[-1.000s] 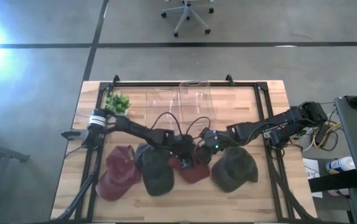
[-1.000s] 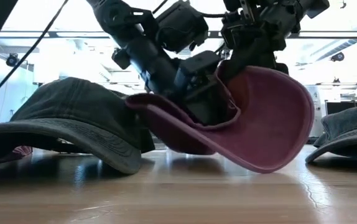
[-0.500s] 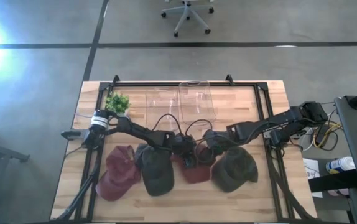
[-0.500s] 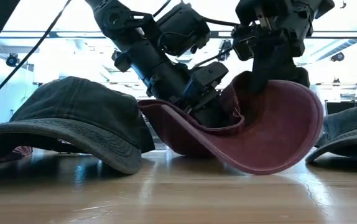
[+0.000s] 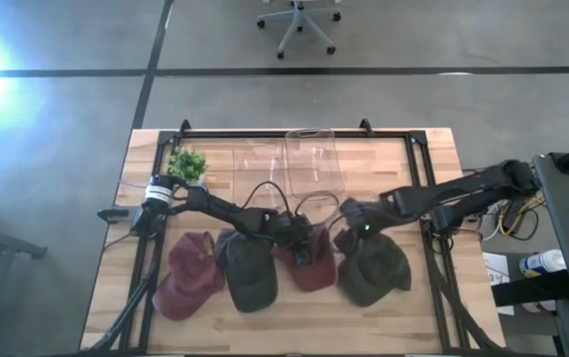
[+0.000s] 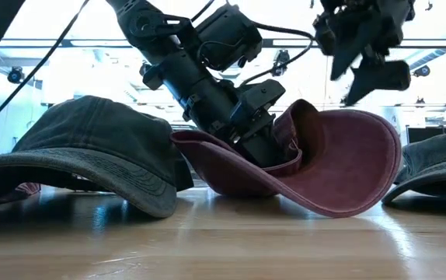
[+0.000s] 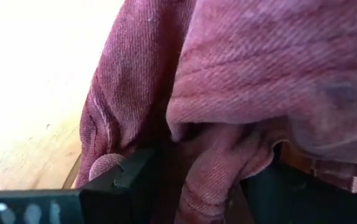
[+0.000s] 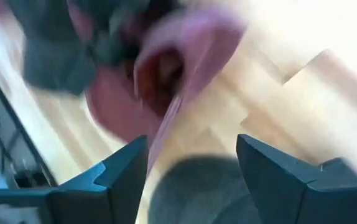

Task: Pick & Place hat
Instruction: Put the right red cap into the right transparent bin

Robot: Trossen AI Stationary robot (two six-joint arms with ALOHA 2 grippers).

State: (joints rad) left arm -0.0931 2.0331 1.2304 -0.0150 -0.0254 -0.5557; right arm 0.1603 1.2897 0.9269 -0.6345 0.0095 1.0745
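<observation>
Four hats were crowded along the near edge of the wooden worktop (image 5: pixel 384 307), leaving open room only toward the far side, where a clear bin (image 5: pixel 309 159) and a small plant (image 5: pixel 187 163) stood. The maroon hat (image 6: pixel 339 167) lay upturned between two dark hats, its fabric clamped in the left gripper (image 5: pixel 307 255). The right gripper (image 8: pixel 191 158) was held spread wide and empty, above and just beside the maroon hat.

wooden table (image 5: pixel 403 307), four caps, small plant (image 5: pixel 187 162), clear containers (image 5: pixel 309 159)
</observation>
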